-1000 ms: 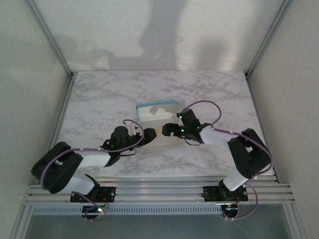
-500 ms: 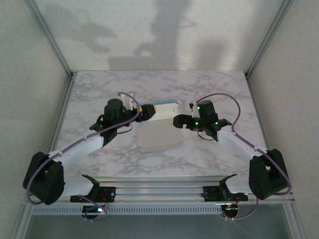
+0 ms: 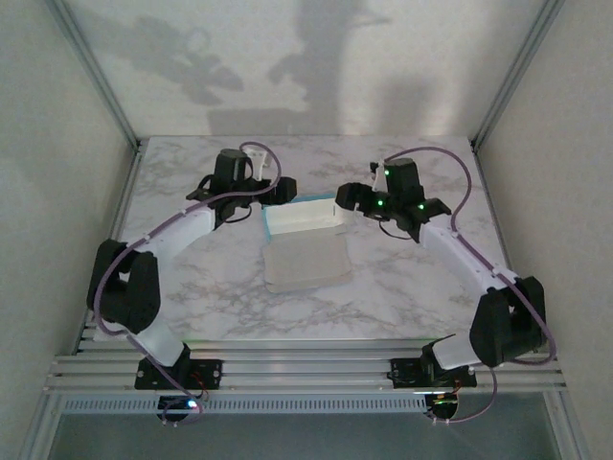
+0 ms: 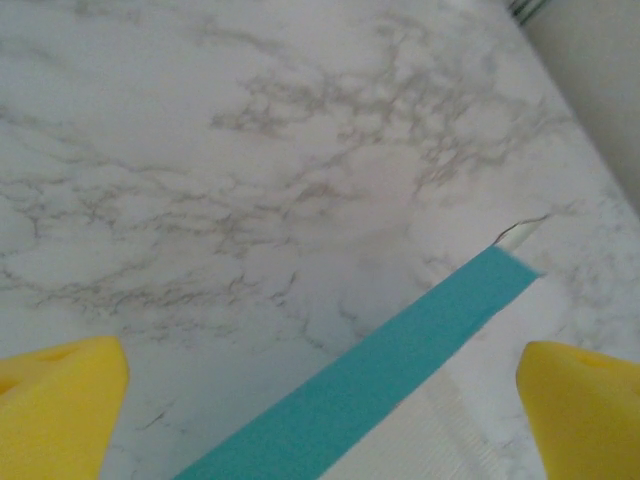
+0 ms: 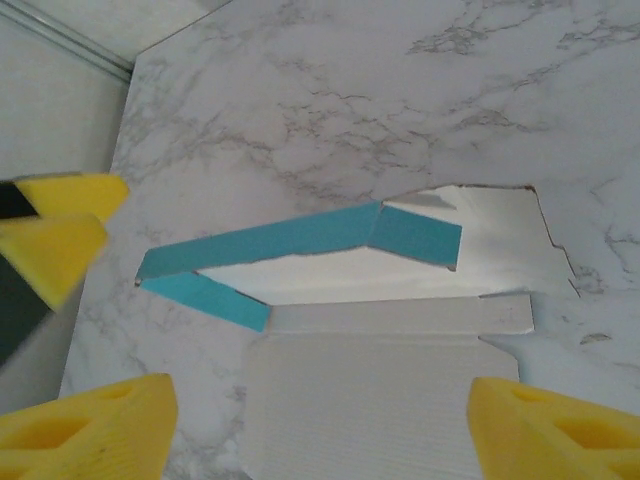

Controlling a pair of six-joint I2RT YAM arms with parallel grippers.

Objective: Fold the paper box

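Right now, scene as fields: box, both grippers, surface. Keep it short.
surface: marble-pattern table
paper box: mid-table, off-white face up and flat, far side partly raised, not closed
turquoise flap: raised at the box's far-left corner
left gripper: open, in the air above the box's far-left corner, touching nothing
right gripper: open, at the box's far-right corner, holding nothing
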